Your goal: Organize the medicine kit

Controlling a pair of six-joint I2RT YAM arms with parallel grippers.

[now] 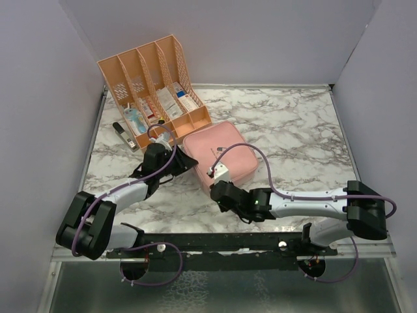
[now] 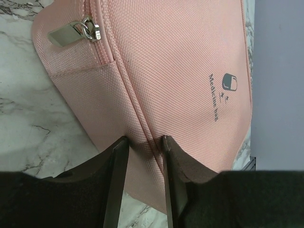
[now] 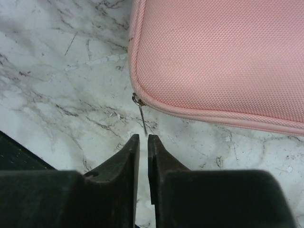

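Overhead view of a marble table with two robot arms reaching in from the near edge. Nearest, at 6 o'clock from the table's centre, the right gripper points at the near edge of the medicine kit. Its jaws are all but closed, with only a sliver between them, and hold nothing. A thin metal zip pull hangs from the case's zip just ahead of its tips.

The medicine kit, a flat pink fabric case, sits zipped shut at the centre of the table. At its 9 o'clock side the left gripper pinches the case's seamed edge, one finger pressing on each side. A second zip pull and a pill logo show beyond.

Farther back, at 11 o'clock, stands a peach slotted desk organizer holding small boxes.
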